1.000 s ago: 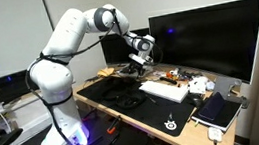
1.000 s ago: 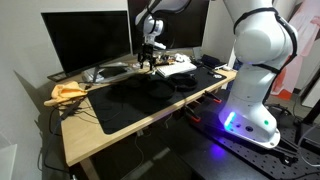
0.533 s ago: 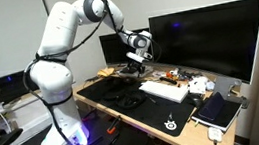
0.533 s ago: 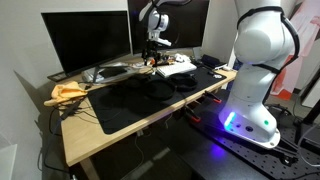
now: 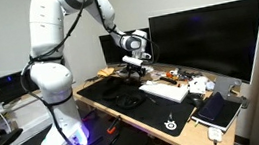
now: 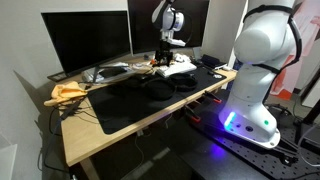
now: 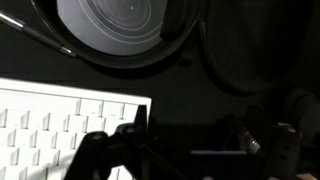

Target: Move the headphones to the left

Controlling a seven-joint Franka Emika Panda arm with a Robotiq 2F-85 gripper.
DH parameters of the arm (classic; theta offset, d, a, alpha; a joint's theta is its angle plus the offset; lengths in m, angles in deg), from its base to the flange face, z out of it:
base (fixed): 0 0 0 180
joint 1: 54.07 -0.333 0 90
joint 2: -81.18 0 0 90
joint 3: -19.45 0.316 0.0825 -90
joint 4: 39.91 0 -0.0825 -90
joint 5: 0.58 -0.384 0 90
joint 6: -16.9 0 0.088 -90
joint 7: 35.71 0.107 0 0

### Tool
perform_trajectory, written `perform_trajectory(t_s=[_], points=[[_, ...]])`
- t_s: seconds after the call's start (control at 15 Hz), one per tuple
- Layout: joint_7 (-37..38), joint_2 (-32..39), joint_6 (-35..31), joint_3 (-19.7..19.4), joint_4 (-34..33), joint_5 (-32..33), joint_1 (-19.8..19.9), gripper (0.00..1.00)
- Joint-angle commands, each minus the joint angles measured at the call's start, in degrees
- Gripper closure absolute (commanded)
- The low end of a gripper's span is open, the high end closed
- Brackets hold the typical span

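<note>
On the wooden desk [image 5: 93,99], a black desk mat [image 5: 107,90] covered most of the near surface, and the black headphones [image 5: 127,101] lay on it near the front edge, between that edge and the white keyboard [image 5: 164,90]. They were well apart from the gripper and nothing touched them.

The white Franka arm [image 5: 49,38] reached up and over from its base beside the desk, and the gripper [image 5: 137,71] pointed down, hanging above the back of the mat near the keyboard's far end. In the wrist view the keyboard [image 7: 60,130] filled the lower left, a round grey disc [image 7: 125,30] with ringed markings sat at the top, and the dark fingers [image 7: 110,150] showed only as a blurred shape at the bottom. They stood wide apart.

Behind the keyboard stood a wide dark monitor [image 5: 211,37], with a smaller screen [image 5: 114,49] beside it. A dark tablet or notebook [image 5: 220,109] rested at the desk's end. In an exterior view a yellow cloth [image 6: 68,92] lay at the other end.
</note>
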Motion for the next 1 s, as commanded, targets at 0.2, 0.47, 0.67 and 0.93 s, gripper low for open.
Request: perform_trajectory(t_s=[0.2, 0.47, 0.67, 0.93], points=[[-3.03, -14.02, -8.95, -2.89, 16.63, 3.54, 0.17, 0.0], [-2.02, -20.0, -13.26, -4.26, 22.99, 7.19, -0.61, 0.0], [-0.49, -23.88, -15.22, -4.82, 26.4, 10.58, -1.03, 0.0], [1.52, -27.52, -17.55, -5.94, 29.85, 16.84, -0.38, 0.0]])
